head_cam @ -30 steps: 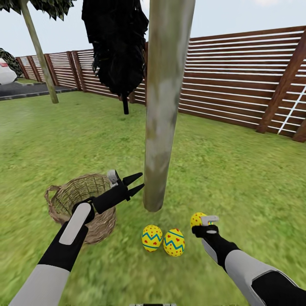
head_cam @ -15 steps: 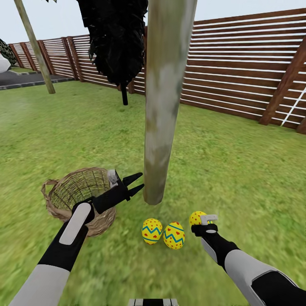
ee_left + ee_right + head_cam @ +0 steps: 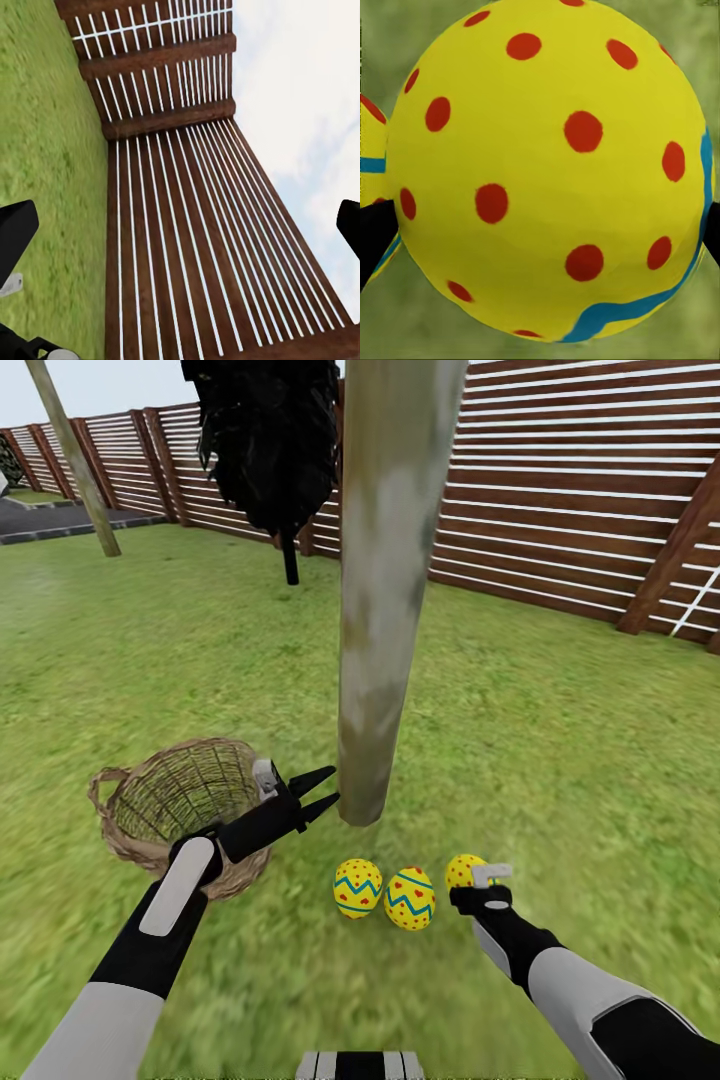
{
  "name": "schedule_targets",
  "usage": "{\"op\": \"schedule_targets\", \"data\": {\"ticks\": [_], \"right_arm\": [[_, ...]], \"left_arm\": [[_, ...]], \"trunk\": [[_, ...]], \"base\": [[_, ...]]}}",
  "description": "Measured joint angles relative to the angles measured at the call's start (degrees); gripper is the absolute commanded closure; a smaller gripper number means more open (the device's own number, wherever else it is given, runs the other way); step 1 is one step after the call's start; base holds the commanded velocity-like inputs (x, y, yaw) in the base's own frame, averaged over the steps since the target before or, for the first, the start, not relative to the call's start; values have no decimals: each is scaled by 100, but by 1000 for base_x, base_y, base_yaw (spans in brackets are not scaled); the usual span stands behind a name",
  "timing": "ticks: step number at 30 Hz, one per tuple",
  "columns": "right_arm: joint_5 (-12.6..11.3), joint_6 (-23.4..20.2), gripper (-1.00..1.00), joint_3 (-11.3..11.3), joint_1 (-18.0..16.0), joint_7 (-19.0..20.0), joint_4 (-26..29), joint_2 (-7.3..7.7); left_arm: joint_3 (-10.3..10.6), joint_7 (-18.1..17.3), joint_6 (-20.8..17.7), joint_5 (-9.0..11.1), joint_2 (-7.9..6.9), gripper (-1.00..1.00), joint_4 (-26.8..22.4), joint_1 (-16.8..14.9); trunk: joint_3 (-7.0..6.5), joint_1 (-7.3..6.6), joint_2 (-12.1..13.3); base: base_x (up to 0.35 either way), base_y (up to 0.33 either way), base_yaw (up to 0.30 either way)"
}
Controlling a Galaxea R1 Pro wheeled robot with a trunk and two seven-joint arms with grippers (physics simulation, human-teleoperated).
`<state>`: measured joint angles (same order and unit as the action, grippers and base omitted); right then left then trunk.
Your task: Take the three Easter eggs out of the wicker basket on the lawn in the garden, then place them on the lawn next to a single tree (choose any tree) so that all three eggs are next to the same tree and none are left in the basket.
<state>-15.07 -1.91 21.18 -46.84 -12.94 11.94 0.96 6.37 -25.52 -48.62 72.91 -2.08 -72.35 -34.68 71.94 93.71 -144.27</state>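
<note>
At 5 o'clock in the head view, our right claw point(image 3: 478, 876) was pinching the 3rd egg point(image 3: 461, 870); in the right wrist view that egg point(image 3: 547, 169) sat between the dark fingertips point(image 3: 375, 236) with grass close behind it, so we judged it low over the lawn point(image 3: 560, 760), though we could not tell whether it touched the ground. Just to its 9 o'clock side, 2 eggs lay on the grass touching each other: the middle egg point(image 3: 410, 898) and the left egg point(image 3: 357, 887). All 3 were near the foot of the tree point(image 3: 385, 660), which rose just beyond them at 12 o'clock.

At 7 to 8 o'clock our left claw point(image 3: 322, 790) hung spread and empty, between the wicker basket point(image 3: 175, 810) and the trunk. What showed of the basket's inside held no egg; part of it was hidden behind our arm.

We judged the task nearly finished: 2 eggs placed, the 3rd near the tree but still held.

The ground was flat mottled grass. Farther off at 11 o'clock stood a black-foliaged tree point(image 3: 270, 440) on a thin stem, and at far 10 o'clock a slender leaning trunk point(image 3: 75, 460). A brown slatted fence point(image 3: 560, 510) closed the garden from 10 to 2 o'clock.
</note>
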Motion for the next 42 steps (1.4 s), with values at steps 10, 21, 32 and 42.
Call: {"op": "schedule_targets", "data": {"ticks": [10,21,32,42], "right_arm": [[2,135,100,-6,1,-5,-32,-9],[7,135,100,-2,0,-5,1,-3],[11,251,100,2,1,-67,-16,13],[-7,232,100,3,1,-110,-47,2]], "left_arm": [[61,1,1,2,0,-100,0,0],[61,-51,7,13,0,-100,7,0],[61,-63,17,4,0,-100,9,0],[64,-63,18,1,0,-100,6,0]], "trunk": [[222,26,-13],[355,41,-22],[355,41,-22],[510,59,-31]], "base": [[0,0,0],[2,0,0],[170,0,0],[0,0,0]]}}
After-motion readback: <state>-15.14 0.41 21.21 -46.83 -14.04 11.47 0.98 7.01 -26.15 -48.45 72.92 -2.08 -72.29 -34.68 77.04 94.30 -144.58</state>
